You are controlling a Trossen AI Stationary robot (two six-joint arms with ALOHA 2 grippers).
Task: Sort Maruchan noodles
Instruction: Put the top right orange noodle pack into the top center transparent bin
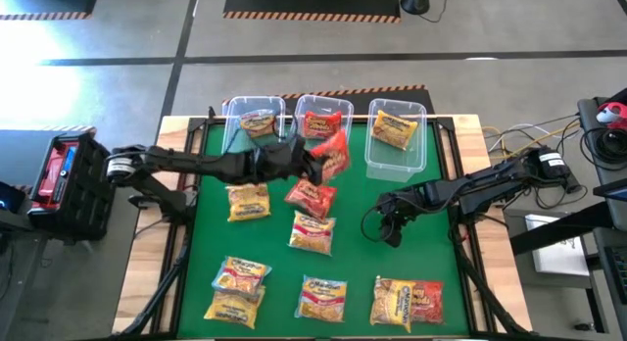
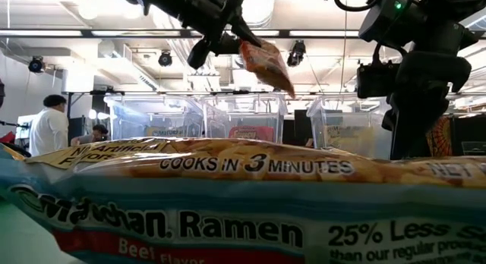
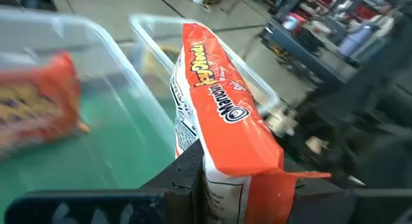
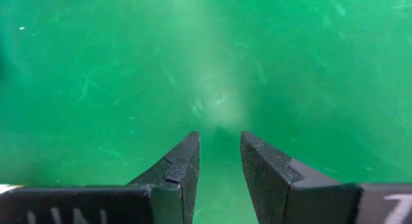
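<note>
Left hand (image 1: 315,165) lifts red packet (image 1: 334,155).

a grey concrete floor (image 1: 118,76) with seams surrounds the table (image 1: 147,233), and dark mats edged in orange-black hazard stripes (image 1: 313,2) lie beyond it. in the low view a white ceiling carries pipes and black spotlights (image 2: 36,64); a person in a white shirt (image 2: 48,127) stands far off.
</note>
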